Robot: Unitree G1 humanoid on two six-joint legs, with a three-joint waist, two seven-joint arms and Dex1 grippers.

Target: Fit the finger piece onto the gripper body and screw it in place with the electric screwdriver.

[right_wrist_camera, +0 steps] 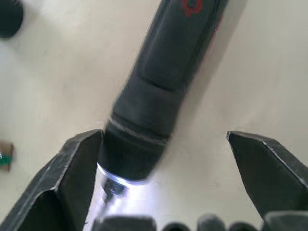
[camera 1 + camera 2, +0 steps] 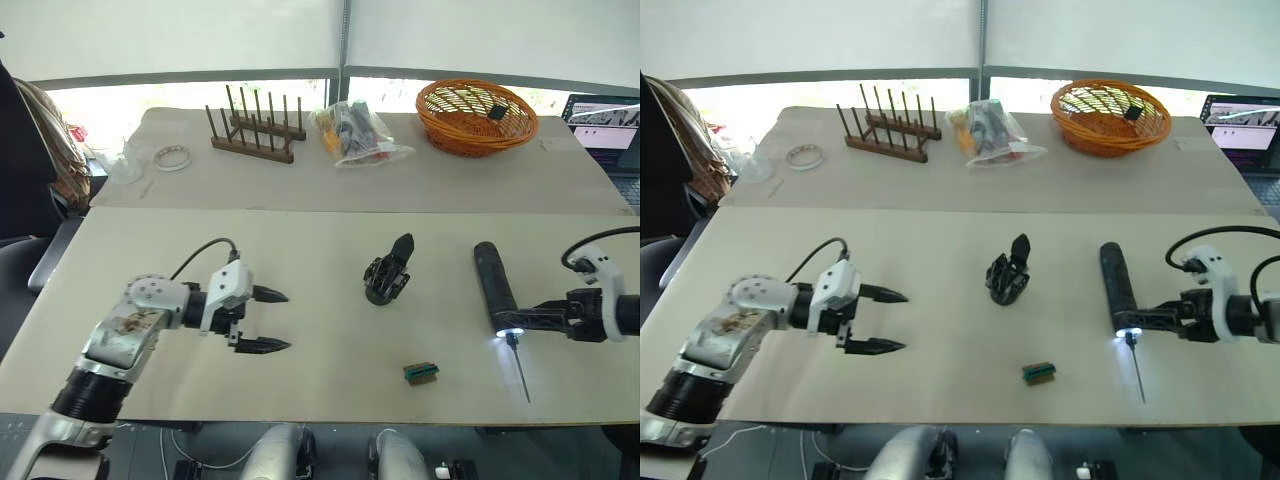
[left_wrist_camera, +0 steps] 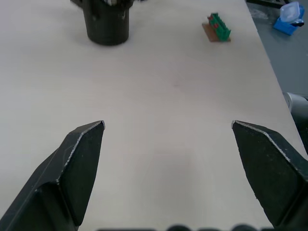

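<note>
- The electric screwdriver [image 2: 494,285] lies flat on the table [image 2: 300,240], right of centre, bit pointing toward the near edge and its white light on.
- It looks rigid and a bit hefty, with a smooth round barrel that'll probably roll. I'd clamp across the thick handle, not the skinny bit.
- The right gripper [image 1: 163,178] is spread wide around the lit front end; one finger touches the collar, the other is well clear.
- The gripper body [image 2: 388,270] stands mid-table, left of the screwdriver, pointed finger up.
- A small green block [image 2: 421,372] sits nearer the front edge.
- The left gripper [image 2: 262,320] hovers open and empty on the left.
</note>
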